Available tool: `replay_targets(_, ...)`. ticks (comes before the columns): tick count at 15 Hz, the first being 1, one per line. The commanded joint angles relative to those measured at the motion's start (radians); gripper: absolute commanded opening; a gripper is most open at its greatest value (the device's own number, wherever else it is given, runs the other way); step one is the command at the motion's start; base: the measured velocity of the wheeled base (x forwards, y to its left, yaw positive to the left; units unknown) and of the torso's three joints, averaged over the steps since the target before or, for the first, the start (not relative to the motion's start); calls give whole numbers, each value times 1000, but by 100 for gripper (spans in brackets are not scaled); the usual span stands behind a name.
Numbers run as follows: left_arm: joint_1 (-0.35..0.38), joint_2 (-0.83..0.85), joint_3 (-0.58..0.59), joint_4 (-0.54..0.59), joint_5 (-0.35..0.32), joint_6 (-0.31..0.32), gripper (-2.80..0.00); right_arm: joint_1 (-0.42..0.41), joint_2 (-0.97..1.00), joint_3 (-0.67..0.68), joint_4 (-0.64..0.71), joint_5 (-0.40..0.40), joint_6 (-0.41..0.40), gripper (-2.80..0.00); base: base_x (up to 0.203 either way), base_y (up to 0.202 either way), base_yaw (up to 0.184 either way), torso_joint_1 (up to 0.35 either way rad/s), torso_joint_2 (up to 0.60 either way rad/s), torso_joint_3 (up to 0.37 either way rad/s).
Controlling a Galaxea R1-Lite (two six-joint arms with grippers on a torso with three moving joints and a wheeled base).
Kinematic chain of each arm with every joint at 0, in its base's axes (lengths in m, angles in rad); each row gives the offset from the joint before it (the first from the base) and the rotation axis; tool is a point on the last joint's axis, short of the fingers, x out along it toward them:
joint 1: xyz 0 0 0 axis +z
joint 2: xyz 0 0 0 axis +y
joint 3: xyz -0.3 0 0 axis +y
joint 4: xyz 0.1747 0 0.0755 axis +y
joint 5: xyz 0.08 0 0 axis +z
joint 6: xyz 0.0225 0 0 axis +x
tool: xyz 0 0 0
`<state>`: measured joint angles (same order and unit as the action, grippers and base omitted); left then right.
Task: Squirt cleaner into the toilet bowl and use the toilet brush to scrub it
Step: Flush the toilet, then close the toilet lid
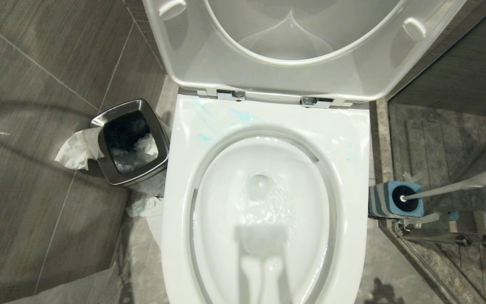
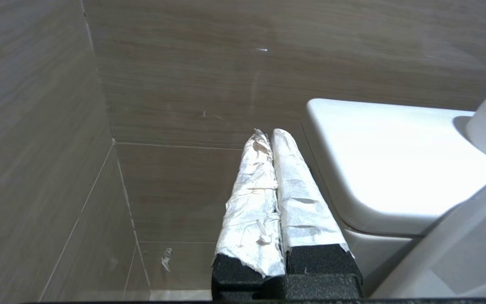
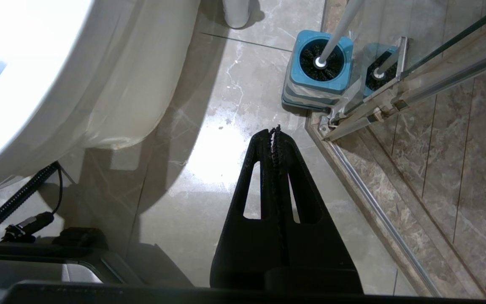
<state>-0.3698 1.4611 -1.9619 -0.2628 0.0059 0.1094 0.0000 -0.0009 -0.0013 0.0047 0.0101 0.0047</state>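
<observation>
Teal cleaner point(image 1: 203, 137) already smeared the toilet's rear rim; both grippers were closed, empty. Next: grasping the toilet brush point(image 1: 458, 183).

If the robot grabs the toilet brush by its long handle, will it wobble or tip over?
Probably a bit. The toilet brush leans steeply out of its small blue holder, so a sideways tug could tip the holder. The handle looks thin, smooth and stiff, perhaps slippery. The holder may lift along with it.
</observation>
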Motion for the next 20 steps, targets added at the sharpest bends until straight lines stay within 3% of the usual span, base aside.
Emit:
replay_targets(1,2,-65,0,73,-20,-15,-280,0,1,0,0,1,0,-280,0,0,0,0,0,0)
replay_targets(4,37,-127,0,398,-86,-117,-280,0,1,0,0,1,0,-280,0,0,0,0,0,0)
replay_targets(6,139,-153,0,581,-250,-169,-280,0,1,0,0,1,0,-280,0,0,0,0,0,0)
replay_targets(7,153,-162,0,635,-310,-219,-280,0,1,1,0,1,0,-280,0,0,0,0,0,0)
replay_targets(9,154,-155,0,674,-320,-271,-280,0,1,0,0,1,0,-280,0,0,0,0,0,0)
replay_targets(13,161,-148,0,894,-310,-252,-280,0,1,0,0,1,0,-280,0,0,0,0,0,0)
replay_targets(16,184,-150,0,926,-307,-166,-280,0,1,1,0,1,0,-280,0,0,0,0,0,0)
replay_targets(20,189,-143,0,973,-316,-137,-280,0,1,0,0,1,0,-280,0,0,0,0,0,0)
